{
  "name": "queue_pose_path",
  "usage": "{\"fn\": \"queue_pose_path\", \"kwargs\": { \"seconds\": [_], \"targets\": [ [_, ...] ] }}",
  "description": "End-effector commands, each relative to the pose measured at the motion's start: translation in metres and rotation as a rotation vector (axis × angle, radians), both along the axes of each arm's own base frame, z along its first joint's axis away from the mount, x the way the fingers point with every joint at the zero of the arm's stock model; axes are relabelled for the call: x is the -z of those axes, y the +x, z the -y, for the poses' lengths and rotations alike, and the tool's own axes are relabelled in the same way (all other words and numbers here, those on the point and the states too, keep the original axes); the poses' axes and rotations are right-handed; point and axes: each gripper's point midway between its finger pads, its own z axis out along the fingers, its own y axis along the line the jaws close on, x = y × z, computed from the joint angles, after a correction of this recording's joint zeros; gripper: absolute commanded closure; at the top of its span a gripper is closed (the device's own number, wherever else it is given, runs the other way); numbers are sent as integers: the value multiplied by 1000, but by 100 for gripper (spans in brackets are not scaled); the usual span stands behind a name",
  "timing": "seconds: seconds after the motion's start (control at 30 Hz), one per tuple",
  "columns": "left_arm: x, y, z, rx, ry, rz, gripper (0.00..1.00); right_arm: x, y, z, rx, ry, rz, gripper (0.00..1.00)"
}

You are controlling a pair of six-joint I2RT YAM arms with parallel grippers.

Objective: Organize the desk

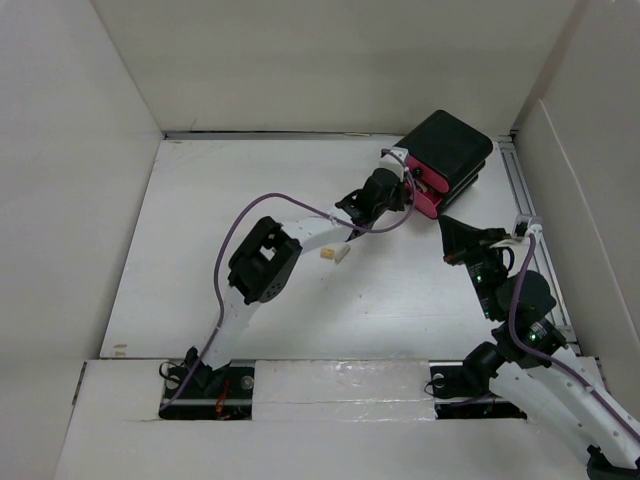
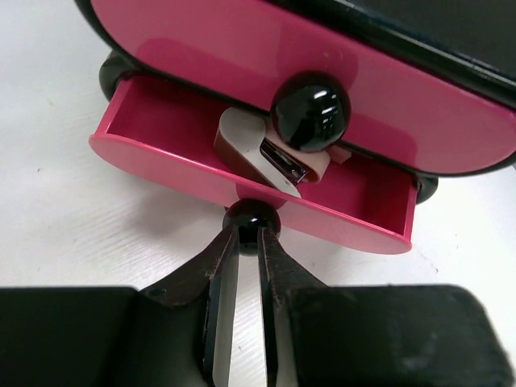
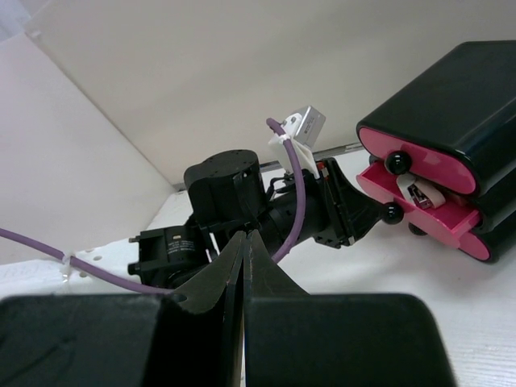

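Observation:
The white desk [image 1: 250, 180] carries a black box [image 1: 447, 143] with pink drawers at the back right. My left gripper [image 1: 408, 184] reaches to the box's front. In the left wrist view it [image 2: 249, 234] is shut on the black knob [image 2: 251, 219] of the middle drawer [image 2: 161, 161], which stands pulled open. A small brown and beige stapler [image 2: 258, 153] lies inside that drawer. My right gripper [image 1: 444, 221] is shut and empty, just in front of the box, and its own view shows the closed fingers [image 3: 246, 238].
A small cream-coloured item [image 1: 335, 253] lies on the desk beside the left arm. White panel walls border the desk on three sides. The knob of the drawer above [image 2: 310, 110] overhangs the open drawer. A metal rail [image 1: 528, 195] runs along the right edge.

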Motion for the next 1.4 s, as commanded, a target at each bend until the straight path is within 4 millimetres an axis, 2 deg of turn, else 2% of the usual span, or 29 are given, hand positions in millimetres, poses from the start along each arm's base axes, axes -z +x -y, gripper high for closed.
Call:
{"fn": "queue_pose_path", "kwargs": {
  "seconds": [0.0, 0.37, 0.57, 0.7, 1.0, 1.1, 1.13, 1.3, 1.37],
  "targets": [
    [-2, 4, 9, 17, -3, 0, 89, -22, -5, 0, -15, 28, 60, 100],
    [-17, 19, 17, -42, -104, 36, 87, -20, -4, -1, -15, 25, 55, 100],
    [-12, 28, 18, -83, -136, 46, 82, -19, -5, 1, -9, 25, 56, 100],
    [-18, 32, 20, -96, -159, 58, 79, -19, -4, 2, -5, 27, 55, 100],
    [-18, 29, 24, -78, -175, 38, 67, -18, -5, 2, -4, 28, 53, 100],
    [-25, 26, 27, -56, -193, 38, 62, -17, -5, 2, -3, 26, 52, 100],
    [-31, 26, 28, -52, -203, 43, 62, -17, -5, 2, -3, 26, 52, 100],
    [-36, 21, 28, -34, -210, 39, 61, -18, -5, 3, 0, 27, 53, 100],
    [-41, 19, 29, -22, -212, 38, 54, -17, -5, 2, -2, 28, 51, 100]
  ]
}}
